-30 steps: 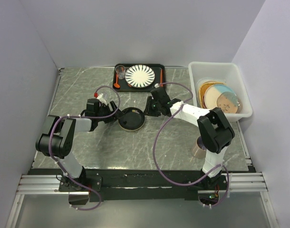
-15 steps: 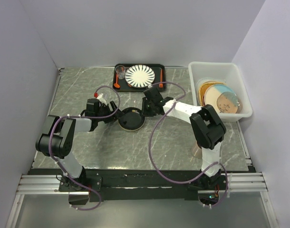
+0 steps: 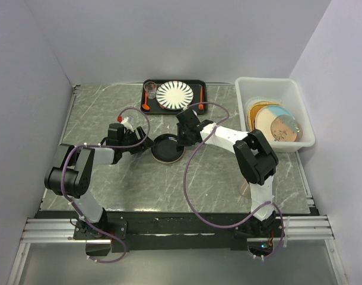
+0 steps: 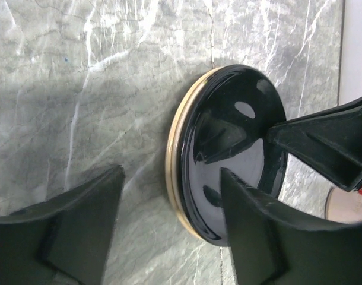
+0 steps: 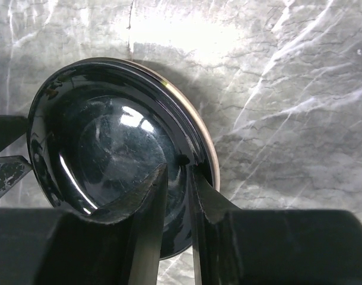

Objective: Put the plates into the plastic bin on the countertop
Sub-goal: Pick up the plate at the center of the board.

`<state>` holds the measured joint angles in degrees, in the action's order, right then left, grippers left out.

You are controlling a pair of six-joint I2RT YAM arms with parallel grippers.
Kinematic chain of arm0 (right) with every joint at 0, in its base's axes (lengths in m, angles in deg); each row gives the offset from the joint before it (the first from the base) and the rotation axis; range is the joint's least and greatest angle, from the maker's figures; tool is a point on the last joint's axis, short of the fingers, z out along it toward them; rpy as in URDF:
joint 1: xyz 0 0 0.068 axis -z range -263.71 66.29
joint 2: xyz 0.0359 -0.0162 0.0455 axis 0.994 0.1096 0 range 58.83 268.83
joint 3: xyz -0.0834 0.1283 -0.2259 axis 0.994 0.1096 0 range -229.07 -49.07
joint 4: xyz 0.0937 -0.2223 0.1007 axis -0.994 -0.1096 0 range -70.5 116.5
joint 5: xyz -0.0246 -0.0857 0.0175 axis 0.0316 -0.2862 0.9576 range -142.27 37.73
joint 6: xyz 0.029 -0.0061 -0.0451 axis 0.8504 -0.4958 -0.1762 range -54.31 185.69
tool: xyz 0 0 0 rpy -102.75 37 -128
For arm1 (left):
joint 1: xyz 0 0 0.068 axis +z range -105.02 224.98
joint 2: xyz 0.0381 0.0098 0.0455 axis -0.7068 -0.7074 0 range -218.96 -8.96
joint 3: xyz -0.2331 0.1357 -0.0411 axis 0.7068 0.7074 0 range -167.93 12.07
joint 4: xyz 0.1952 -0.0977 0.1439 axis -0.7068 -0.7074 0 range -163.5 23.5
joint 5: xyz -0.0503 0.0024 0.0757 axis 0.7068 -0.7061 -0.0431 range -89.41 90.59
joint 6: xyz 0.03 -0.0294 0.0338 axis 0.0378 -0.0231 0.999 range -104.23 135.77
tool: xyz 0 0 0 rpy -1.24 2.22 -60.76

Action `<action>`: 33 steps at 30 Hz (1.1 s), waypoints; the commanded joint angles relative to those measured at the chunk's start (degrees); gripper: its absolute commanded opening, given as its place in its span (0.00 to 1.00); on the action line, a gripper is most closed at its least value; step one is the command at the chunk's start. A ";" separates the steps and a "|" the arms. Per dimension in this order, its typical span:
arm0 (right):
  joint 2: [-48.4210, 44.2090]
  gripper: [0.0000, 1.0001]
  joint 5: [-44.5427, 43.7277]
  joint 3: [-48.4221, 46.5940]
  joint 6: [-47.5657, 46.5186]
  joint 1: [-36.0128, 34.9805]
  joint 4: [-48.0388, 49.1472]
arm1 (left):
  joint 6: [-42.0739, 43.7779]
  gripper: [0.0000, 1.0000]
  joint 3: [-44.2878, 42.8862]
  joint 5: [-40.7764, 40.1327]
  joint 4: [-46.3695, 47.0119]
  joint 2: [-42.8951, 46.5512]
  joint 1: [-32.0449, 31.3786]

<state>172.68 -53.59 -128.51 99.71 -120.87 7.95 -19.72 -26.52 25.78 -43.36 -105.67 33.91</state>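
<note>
- top external view: the small round glossy black plate [image 3: 168, 148] with a tan rim lies mid-way across the grey-green marble-look countertop [image 3: 110, 113], well apart from the white translucent plastic bin [image 3: 267, 80] at the far right.
- the black plate has shifted slightly to the right in the last second.
- it is round, so it has no long axis; its hollow faces up. whether one edge is lifted off the stone i cannot tell.
- the right gripper [image 3: 182, 138] has swung in from the right onto the far-right rim. in the right wrist view its jaws stand narrow, both fingers over the hollow, and the rim is not pinched between them.
- judged from this, the grasp is not yet made, and the lift and carry to the bin are still to do.
- the left gripper [image 3: 144, 142] sits at the plate's left edge, jaws wide and holding nothing.
- several plates [image 3: 276, 122] already lie stacked in the bin.
</note>
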 commanded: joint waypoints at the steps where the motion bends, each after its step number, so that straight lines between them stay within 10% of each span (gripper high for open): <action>1: -0.20 0.29 -3.25 -1.86 -1.06 -0.36 -2.20 | 0.86 0.66 0.44 1.96 0.77 -0.15 0.08; 20: -11.71 0.33 -2.45 5.96 -0.89 -0.36 3.61 | 0.33 0.01 -0.44 3.29 3.41 -2.43 -1.41; 33: -14.26 0.34 -1.93 8.77 -0.45 -0.36 4.83 | -0.55 0.01 2.64 -0.84 2.18 6.17 -1.41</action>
<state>162.45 -54.70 -120.34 99.25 -121.07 11.08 -20.00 -24.81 27.07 -41.51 -104.31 32.51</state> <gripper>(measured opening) 0.339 0.023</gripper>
